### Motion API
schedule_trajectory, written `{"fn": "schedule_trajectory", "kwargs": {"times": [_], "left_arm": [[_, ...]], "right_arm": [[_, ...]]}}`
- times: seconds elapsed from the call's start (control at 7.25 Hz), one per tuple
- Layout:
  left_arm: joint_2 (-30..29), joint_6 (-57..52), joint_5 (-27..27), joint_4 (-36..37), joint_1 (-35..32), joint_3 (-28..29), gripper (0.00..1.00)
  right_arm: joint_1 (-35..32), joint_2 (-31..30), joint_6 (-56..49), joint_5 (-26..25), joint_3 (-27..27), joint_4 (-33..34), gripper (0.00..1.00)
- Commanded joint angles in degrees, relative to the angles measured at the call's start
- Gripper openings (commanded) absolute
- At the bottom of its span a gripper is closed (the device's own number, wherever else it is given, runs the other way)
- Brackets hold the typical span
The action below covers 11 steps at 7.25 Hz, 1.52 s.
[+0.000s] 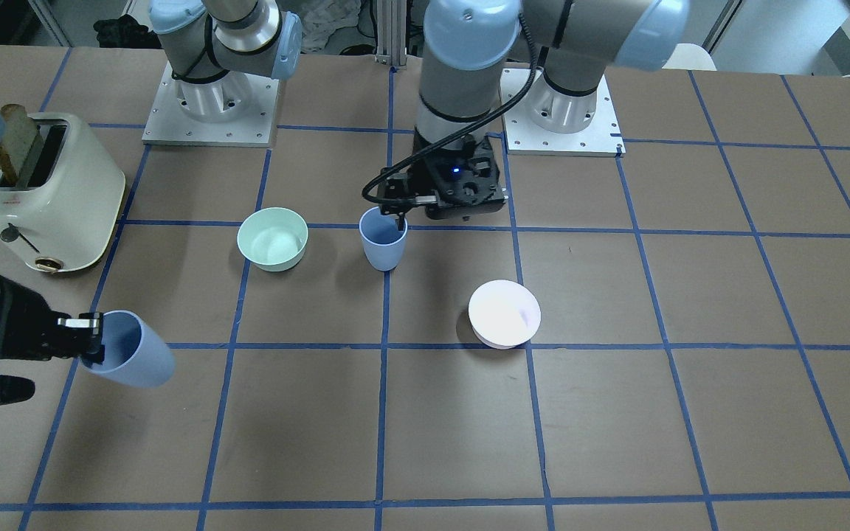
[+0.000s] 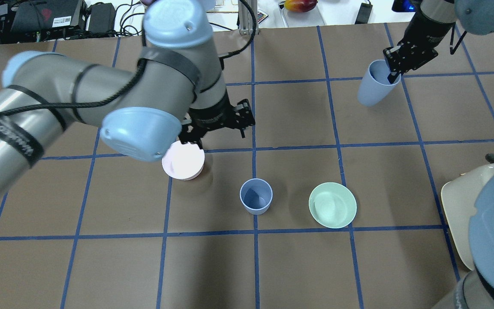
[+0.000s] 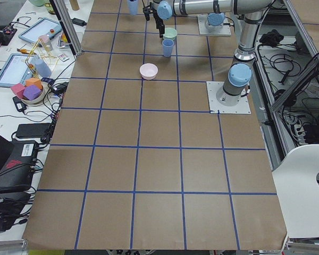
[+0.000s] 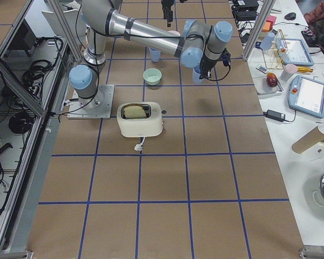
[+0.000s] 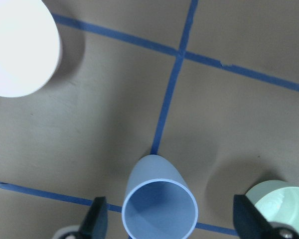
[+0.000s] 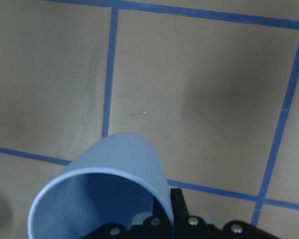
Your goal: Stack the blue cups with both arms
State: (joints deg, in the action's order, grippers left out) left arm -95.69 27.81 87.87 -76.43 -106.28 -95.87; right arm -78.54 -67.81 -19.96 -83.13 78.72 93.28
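Note:
One blue cup (image 1: 383,240) stands upright on the table between the two bowls; it also shows in the overhead view (image 2: 255,196). My left gripper (image 1: 440,210) hangs above it, open and empty. In the left wrist view the cup (image 5: 159,204) lies between the spread fingers (image 5: 95,221). My right gripper (image 1: 89,339) is shut on the rim of the second blue cup (image 1: 130,349) and holds it tilted above the table, far from the first cup. That cup also shows in the overhead view (image 2: 373,83) and the right wrist view (image 6: 109,194).
A mint-green bowl (image 1: 272,237) sits beside the standing cup on the robot's right. A pale pink bowl (image 1: 504,313) lies on its other side, toward the operators. A cream toaster (image 1: 49,192) holding toast stands at the right arm's end of the table.

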Motion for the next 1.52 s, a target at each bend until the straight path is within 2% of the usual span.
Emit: {"fn": "schedule_trajectory", "kwargs": {"times": [0.0, 0.28, 0.41, 0.55, 0.83, 1.1, 1.38], "left_arm": [[5.8, -14.0, 2.4, -1.9, 7.7, 0.4, 0.99], [9.4, -18.4, 2.6, -2.3, 9.9, -0.7, 0.99], [10.6, -18.7, 2.7, -1.5, 10.6, -3.2, 0.99], [11.3, -20.7, 7.5, -3.6, 11.0, -2.6, 0.99], [8.7, -21.0, 7.6, -16.5, 11.9, 5.8, 0.99], [7.4, -21.1, 3.2, -15.6, 12.4, 6.7, 0.98], [7.6, -21.1, 2.7, -13.1, 13.6, 6.3, 0.98]], "right_arm": [[-6.0, -6.0, 8.1, 0.7, 1.5, -5.4, 0.0], [-10.6, -9.9, 15.0, 1.0, 6.0, -5.1, 0.0], [-13.3, -12.5, 18.8, 0.8, 8.4, -5.8, 0.0], [-15.4, -13.8, 19.7, 1.0, 11.7, -6.2, 0.0], [-21.7, -15.8, 28.5, 1.5, 14.2, -5.5, 0.0], [-26.0, -15.6, 31.6, 1.3, 14.6, -3.5, 0.0], [-28.4, -15.8, 34.4, 1.0, 19.2, 4.4, 0.0]]}}
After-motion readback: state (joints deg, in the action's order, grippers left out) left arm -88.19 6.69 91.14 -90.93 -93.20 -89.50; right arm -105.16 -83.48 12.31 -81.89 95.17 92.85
